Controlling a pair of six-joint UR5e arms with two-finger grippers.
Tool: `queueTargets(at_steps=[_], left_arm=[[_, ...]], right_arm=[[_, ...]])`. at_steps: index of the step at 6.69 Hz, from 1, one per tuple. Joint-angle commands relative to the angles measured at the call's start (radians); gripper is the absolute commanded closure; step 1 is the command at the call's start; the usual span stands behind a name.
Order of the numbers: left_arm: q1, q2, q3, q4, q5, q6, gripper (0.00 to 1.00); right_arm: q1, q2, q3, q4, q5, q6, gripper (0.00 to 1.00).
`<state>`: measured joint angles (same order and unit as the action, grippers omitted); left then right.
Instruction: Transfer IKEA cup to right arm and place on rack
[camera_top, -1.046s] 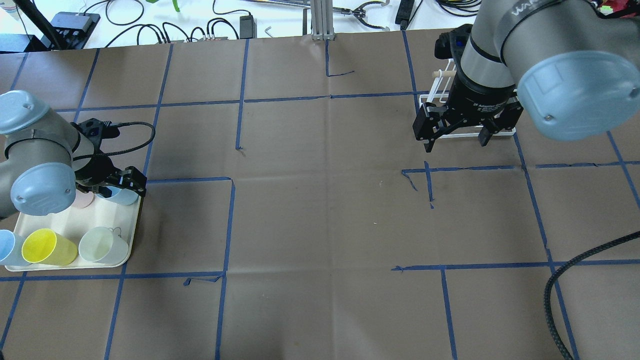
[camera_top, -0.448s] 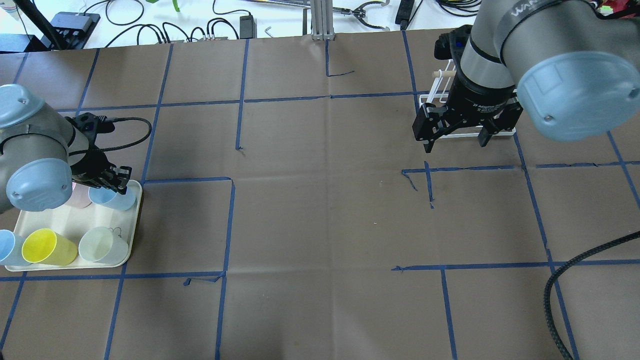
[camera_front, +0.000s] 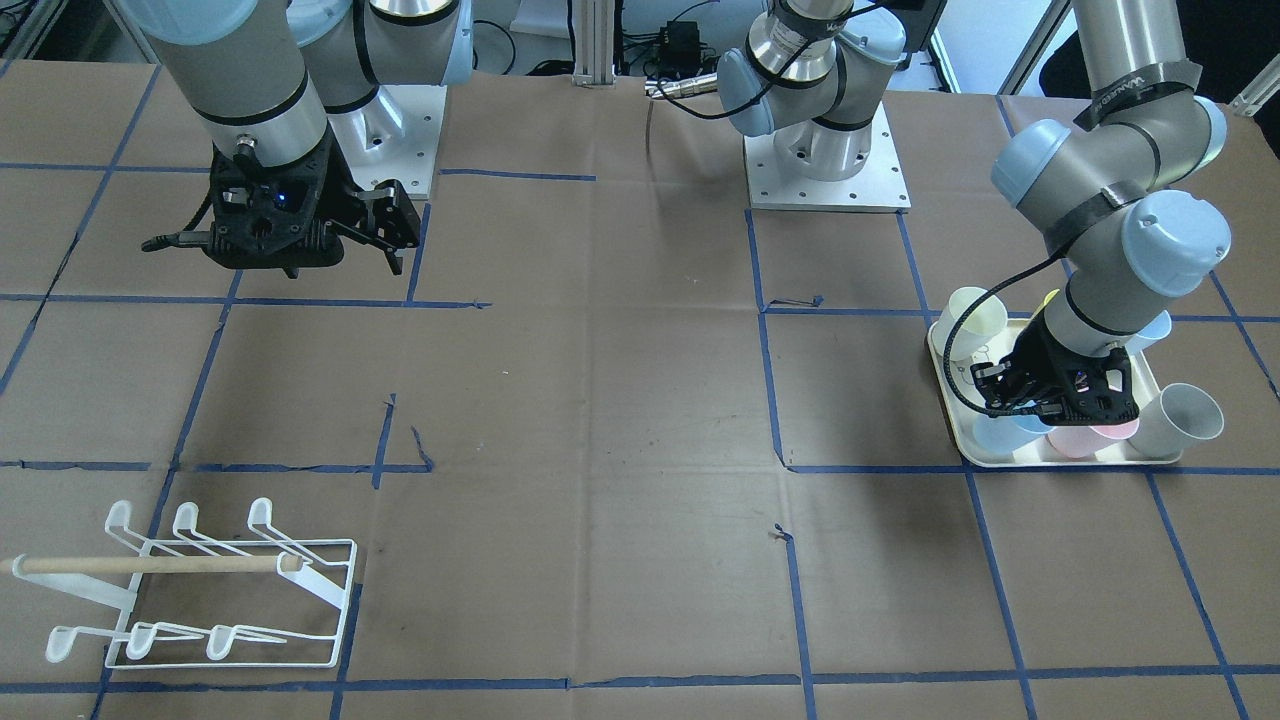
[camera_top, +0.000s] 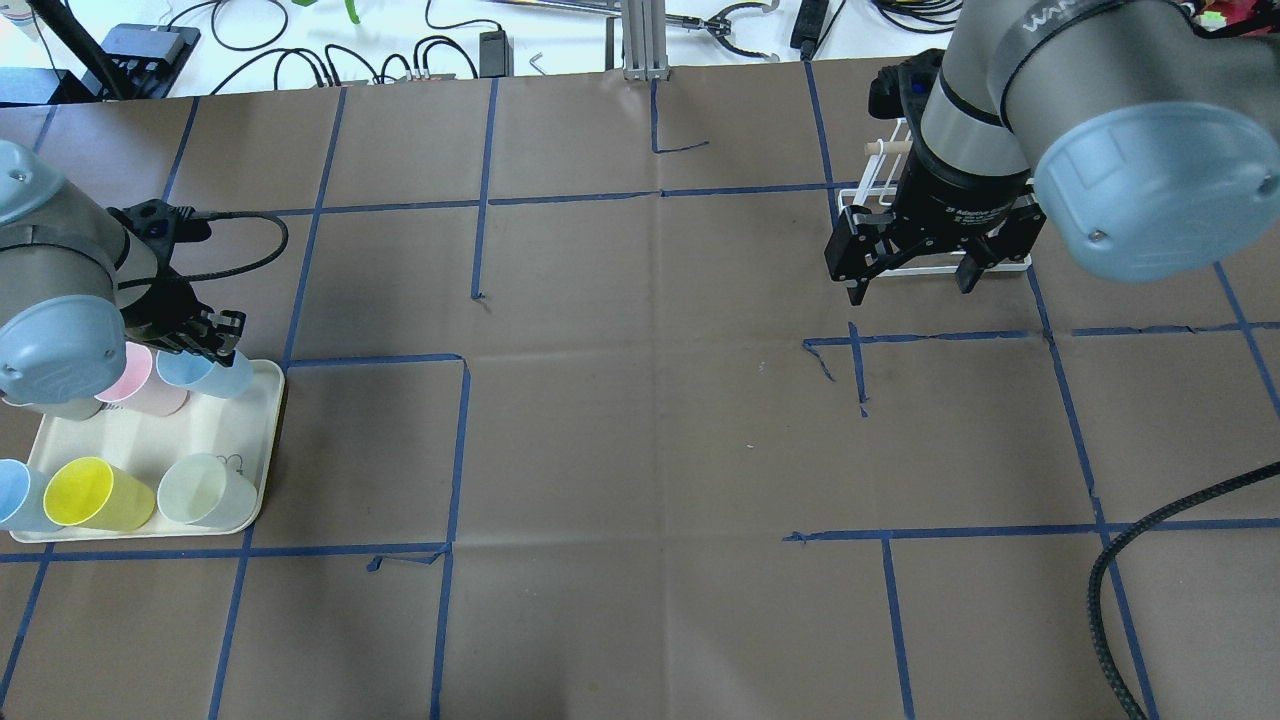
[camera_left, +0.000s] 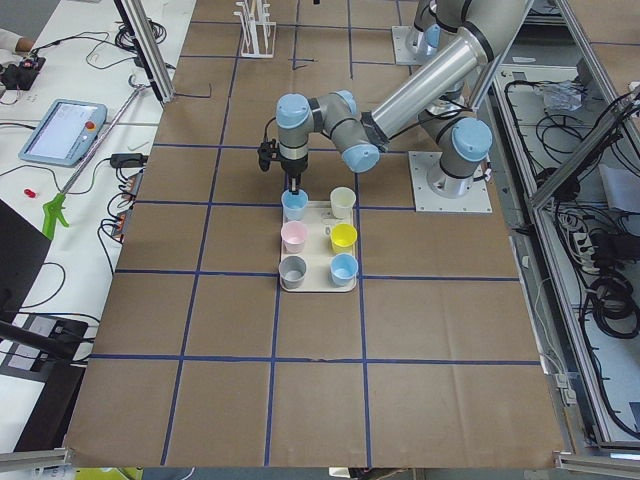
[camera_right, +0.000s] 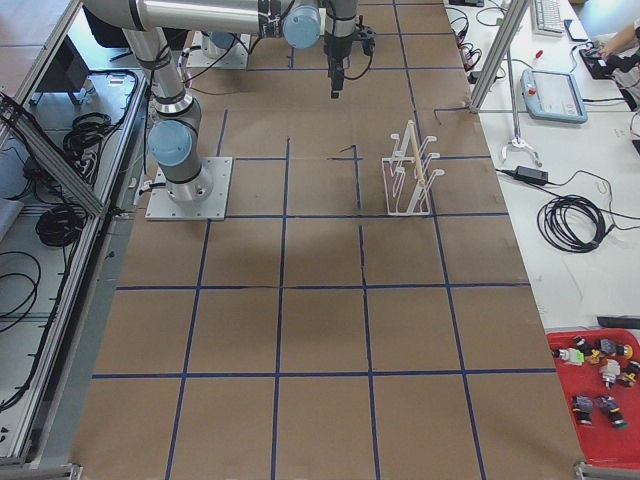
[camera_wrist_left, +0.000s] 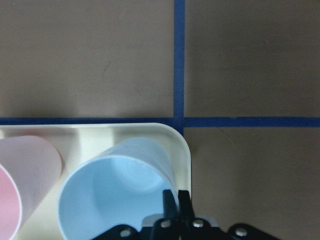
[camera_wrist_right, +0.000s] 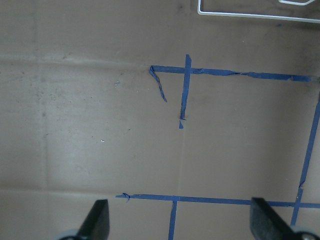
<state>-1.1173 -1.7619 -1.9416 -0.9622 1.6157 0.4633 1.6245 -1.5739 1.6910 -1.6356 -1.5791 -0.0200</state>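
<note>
the left arm (camera_top: 60, 300) bends down over the cream tray (camera_top: 150, 440) at 9 o'clock of the bench (camera_top: 650, 420) in the overhead view; the left jaws are pinched together on the rim of the pale blue cup (camera_wrist_left: 115, 195) at the tray's 1 o'clock corner; a pink cup (camera_top: 135, 380) lies just beside it at 9 o'clock; the right arm (camera_top: 1000, 90) hangs at 2 o'clock; the right jaws are spread wide, holding nothing, above bare bench near the white wire rack (camera_front: 150, 565)
</note>
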Motion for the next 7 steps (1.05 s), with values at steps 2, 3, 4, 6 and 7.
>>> queueTargets(at_steps=[2, 3, 4, 6, 7], left_arm=[[-0.031, -0.005, 0.351, -0.382, 0.006, -0.008, 1.00], [-0.077, -0.013, 0.459, -0.465, -0.002, -0.011, 1.00], [-0.135, -0.004, 0.487, -0.470, -0.031, 0.000, 1.00], [-0.205, 0.028, 0.489, -0.454, -0.353, -0.012, 1.00], [-0.210, 0.035, 0.484, -0.449, -0.539, -0.018, 1.00]], right_arm=[[0.000, 0.006, 0.013, -0.185, 0.083, 0.000, 0.00], [0.000, 0.009, 0.044, -0.281, 0.164, 0.003, 0.00], [0.000, 0.009, 0.096, -0.416, 0.209, 0.003, 0.00], [0.000, -0.004, 0.226, -0.725, 0.325, 0.158, 0.00], [0.000, -0.006, 0.292, -0.889, 0.385, 0.264, 0.00]])
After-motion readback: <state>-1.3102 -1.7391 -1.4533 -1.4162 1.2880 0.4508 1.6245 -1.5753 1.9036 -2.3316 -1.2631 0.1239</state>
